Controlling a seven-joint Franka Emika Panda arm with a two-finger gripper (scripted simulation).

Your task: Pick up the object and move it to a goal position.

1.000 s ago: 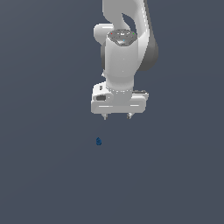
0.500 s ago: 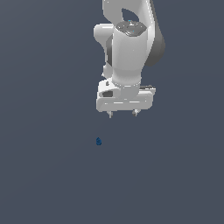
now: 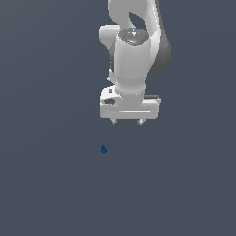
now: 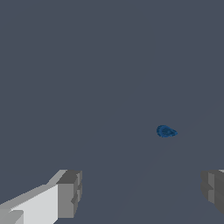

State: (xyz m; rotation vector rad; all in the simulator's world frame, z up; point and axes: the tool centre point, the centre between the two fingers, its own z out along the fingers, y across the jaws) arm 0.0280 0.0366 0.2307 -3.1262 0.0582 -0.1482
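Pincer (image 3: 126, 122) released, empty, above 1 blue object (image 3: 103, 148), not touching.

Simulated void, plain grey ground (image 3: 46, 184)

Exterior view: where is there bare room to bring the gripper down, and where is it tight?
Bare grey surface lies on every side of the blue object, the only item on it. The open gripper hangs above it, toward the exterior view's right, apart from it. Nothing is crowded; only the spot at the object is taken.
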